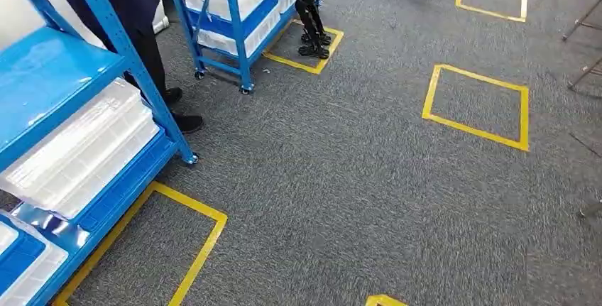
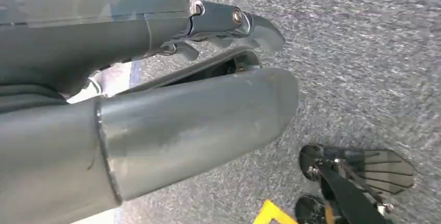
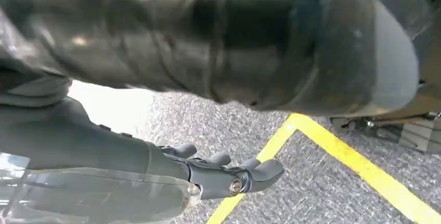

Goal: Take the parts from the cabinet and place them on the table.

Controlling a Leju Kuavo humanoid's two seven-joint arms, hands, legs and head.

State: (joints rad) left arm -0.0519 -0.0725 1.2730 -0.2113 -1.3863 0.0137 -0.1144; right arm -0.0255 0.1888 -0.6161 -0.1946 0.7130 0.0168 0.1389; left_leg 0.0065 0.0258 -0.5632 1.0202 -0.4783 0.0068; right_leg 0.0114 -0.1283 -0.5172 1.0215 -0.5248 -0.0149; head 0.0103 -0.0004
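Painted metal, clear plastic and rough carpet

The blue cabinet (image 1: 106, 25) is showing smooth, glossy painted metal, and the trays (image 1: 78, 150) on its shelves are looking like translucent white plastic with a ribbed, shiny face. The grey carpet floor (image 1: 355, 178) is reading as rough, matt cloth pile, crossed by smooth yellow tape (image 1: 475, 100). The left hand (image 2: 229, 24) is gleaming with smooth grey plastic or metal shells.

person (image 1: 135, 8) cut off above legs, cabinet (image 1: 71, 107) cropped

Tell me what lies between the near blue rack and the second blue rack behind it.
In the head view, a person's dark legs and shoes stand on grey carpet between the near rack and the far rack.
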